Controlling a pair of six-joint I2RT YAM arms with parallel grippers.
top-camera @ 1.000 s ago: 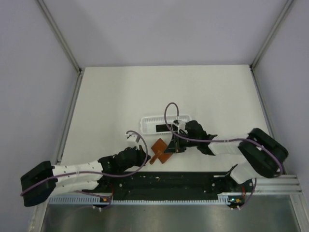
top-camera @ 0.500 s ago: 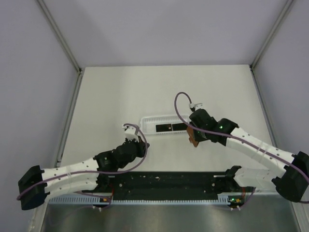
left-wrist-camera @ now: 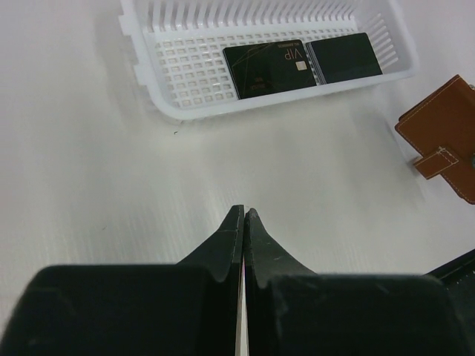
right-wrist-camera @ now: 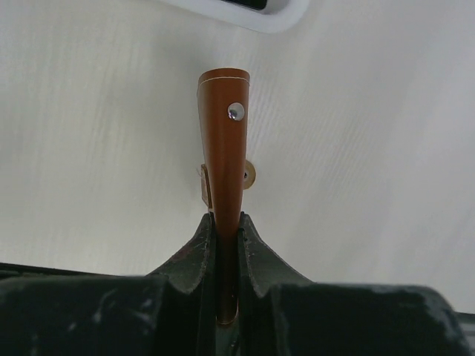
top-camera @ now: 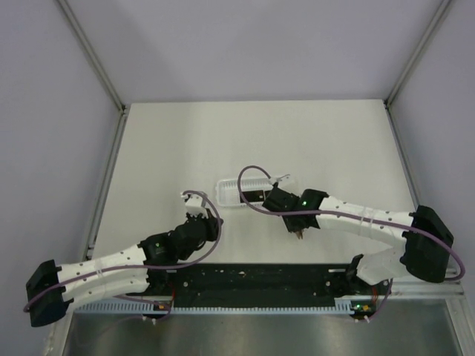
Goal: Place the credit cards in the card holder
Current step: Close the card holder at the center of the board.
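We hold the card holder (right-wrist-camera: 223, 126) in our right claw (right-wrist-camera: 226, 222).
The claw pinches the brown holder edge-on, its snap stud showing beyond the fingertips. Our left claw (left-wrist-camera: 243, 215) is closed tight on nothing. Ahead of it, two black credit cards (left-wrist-camera: 271, 68) lie flat, side by side, in the white basket (left-wrist-camera: 185, 74); the holder shows ahead to its right.

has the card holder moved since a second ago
Yes, the card holder shifted right, from in front of the middle of the white basket to near its right end.
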